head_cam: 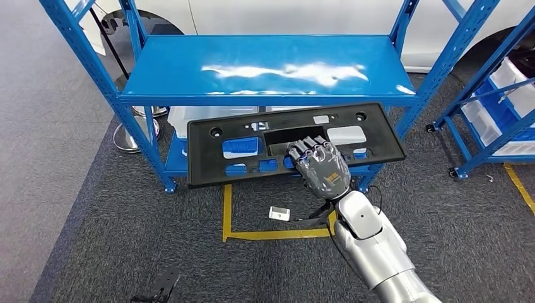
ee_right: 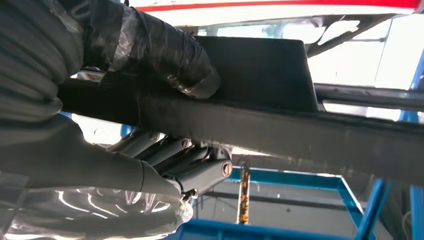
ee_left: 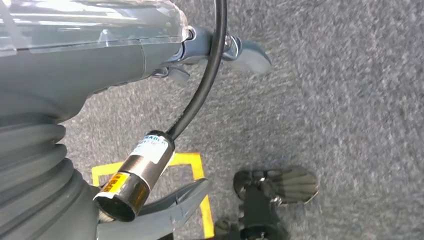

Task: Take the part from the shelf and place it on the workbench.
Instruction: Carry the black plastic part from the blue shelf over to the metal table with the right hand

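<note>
Right hand [head_cam: 323, 168] grips the long black plastic panel part [head_cam: 290, 142] at its near edge, fingers through the central slot, part clear of the blue steel shelf [head_cam: 265, 66]; carry level, off-centre weight may twist it.

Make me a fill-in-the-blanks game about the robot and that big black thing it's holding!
1. The long black part is held by the robot's ____ hand.
2. The shelf is painted ____.
3. The tape lines on the grey floor are ____.
4. The top of the shelf has ____ on it.

Missing words: right; blue; yellow; nothing
</note>
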`<state>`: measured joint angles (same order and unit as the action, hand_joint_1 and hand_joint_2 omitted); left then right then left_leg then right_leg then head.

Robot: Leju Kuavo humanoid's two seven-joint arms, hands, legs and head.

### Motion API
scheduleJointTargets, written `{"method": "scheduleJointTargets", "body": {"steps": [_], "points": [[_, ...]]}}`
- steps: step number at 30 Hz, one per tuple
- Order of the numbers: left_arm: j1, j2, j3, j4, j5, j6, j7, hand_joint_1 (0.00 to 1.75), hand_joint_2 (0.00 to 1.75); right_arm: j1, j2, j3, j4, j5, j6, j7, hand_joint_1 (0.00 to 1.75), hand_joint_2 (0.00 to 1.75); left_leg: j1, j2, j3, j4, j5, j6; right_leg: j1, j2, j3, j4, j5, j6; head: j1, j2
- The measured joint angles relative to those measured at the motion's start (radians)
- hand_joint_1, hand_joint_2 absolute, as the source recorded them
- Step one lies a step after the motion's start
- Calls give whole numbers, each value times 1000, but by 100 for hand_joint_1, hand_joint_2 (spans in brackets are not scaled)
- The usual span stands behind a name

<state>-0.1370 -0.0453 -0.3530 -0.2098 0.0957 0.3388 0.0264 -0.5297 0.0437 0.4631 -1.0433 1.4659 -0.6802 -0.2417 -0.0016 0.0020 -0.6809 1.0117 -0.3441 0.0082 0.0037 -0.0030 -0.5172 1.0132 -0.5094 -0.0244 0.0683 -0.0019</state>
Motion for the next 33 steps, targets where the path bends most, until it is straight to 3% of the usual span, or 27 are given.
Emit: {"method": "scheduleJointTargets", "body": {"steps": [1,2,4,5,6,7,9,11,12,13,15,16,17,19,20,21,22,23,25,27,28,30,31,33], "points": [[2,0,0,0,0,0,0,0,175,0,0,0,1,0,0,-1,175,175,0,-1,-8,11,-18,-5,-4,-2,-8,-5,13,-7,-1,0],[4,0,0,0,0,1,0,0,175,0,0,0,2,-1,0,-1,175,175,1,-2,-21,42,-57,-11,-8,-4,-20,-8,27,-13,-1,0],[5,0,0,0,0,1,0,0,175,0,1,0,4,-1,0,-1,175,175,7,-3,-52,156,-160,-20,-10,-6,-49,-8,52,-20,-2,0],[5,0,0,0,0,1,0,0,175,0,1,0,5,-2,0,-1,175,175,10,-3,-64,221,-194,-24,-10,-6,-66,-7,65,-19,-2,0],[5,1,0,0,0,1,0,0,175,1,1,0,6,-2,0,-1,175,175,12,-2,-65,268,-201,-28,-10,-6,-83,-5,77,-18,-2,0],[5,1,0,0,0,1,0,0,175,2,1,0,8,-2,0,-1,175,175,13,-2,-54,290,-189,-31,-10,-7,-102,-1,89,-16,-2,0],[4,2,0,0,0,1,0,0,175,4,1,0,9,-3,0,-1,175,175,15,-2,22,227,-138,-31,-12,-7,-135,9,109,-9,-2,0],[2,2,0,0,0,1,0,0,175,4,1,-1,10,-5,0,-1,175,175,13,-4,130,84,-145,-26,-11,-7,-160,20,126,1,-2,0],[1,2,1,0,0,1,-1,0,175,3,1,-1,10,-6,0,-2,175,175,10,-5,164,30,-159,-21,-10,-8,-166,21,135,6,-2,0],[1,2,1,0,0,1,-1,0,175,3,1,-1,10,-8,0,-3,175,175,7,-7,179,-1,-169,-16,-10,-8,-170,19,146,12,-1,0],[4,1,1,0,0,2,-2,0,175,4,0,-1,11,-11,0,-7,175,175,8,-5,167,-12,-153,0,-10,-7,-177,13,160,24,-1,0],[5,1,1,0,0,3,-2,0,175,4,0,-1,13,-12,0,-9,175,175,10,-2,158,-15,-142,10,-10,-5,-185,21,145,30,0,0],[5,0,2,0,0,4,-2,0,175,4,0,-1,14,-12,0,-11,175,175,12,0,147,-19,-128,20,-11,-2,-196,47,111,34,1,0],[5,1,3,0,0,4,-2,0,175,4,0,-1,17,-13,0,-14,175,175,11,3,121,-19,-105,31,-14,0,-225,160,4,40,2,0],[5,1,3,0,0,4,-2,0,175,4,0,-2,19,-13,0,-15,175,175,9,3,106,-18,-95,33,-14,0,-237,228,-34,42,1,0],[6,1,3,0,0,4,-2,0,175,4,0,-2,21,-13,0,-16,175,175,8,3,91,-17,-84,32,-15,0,-241,281,-49,43,2,0],[6,1,3,0,0,4,-2,0,175,4,0,-2,23,-14,0,-16,175,175,7,3,76,-15,-75,31,-15,0,-232,305,-39,43,2,0],[7,1,3,0,0,4,-2,0,175,4,0,-2,24,-14,0,-16,175,175,7,3,63,-13,-66,30,-14,0,-207,295,-14,41,2,0],[7,0,3,0,0,5,-2,0,175,3,0,-2,25,-14,0,-18,175,175,6,3,40,-8,-52,24,-12,2,-116,186,25,31,2,0],[8,0,4,0,0,5,-2,0,175,0,1,-2,25,-15,0,-22,175,175,5,3,25,-4,-36,14,-6,3,-28,49,10,20,1,0],[9,0,4,0,0,6,-3,0,175,-2,1,-2,26,-16,0,-23,175,175,6,4,20,-5,-27,8,-3,4,-9,11,-1,16,1,0],[12,0,5,0,1,7,-3,0,175,-2,1,-2,31,-18,0,-27,175,175,8,3,13,-12,-14,-4,-2,3,-7,-14,5,9,1,0],[14,0,6,0,1,8,-3,0,175,-2,1,-2,33,-20,0,-29,175,175,8,2,7,-7,-24,-11,-5,1,-12,-19,16,3,0,0],[17,0,9,0,2,9,-3,0,175,-2,2,-2,38,-22,0,-33,175,175,10,0,-16,58,-92,-23,-11,-4,-24,-25,34,-10,-1,0]]}}
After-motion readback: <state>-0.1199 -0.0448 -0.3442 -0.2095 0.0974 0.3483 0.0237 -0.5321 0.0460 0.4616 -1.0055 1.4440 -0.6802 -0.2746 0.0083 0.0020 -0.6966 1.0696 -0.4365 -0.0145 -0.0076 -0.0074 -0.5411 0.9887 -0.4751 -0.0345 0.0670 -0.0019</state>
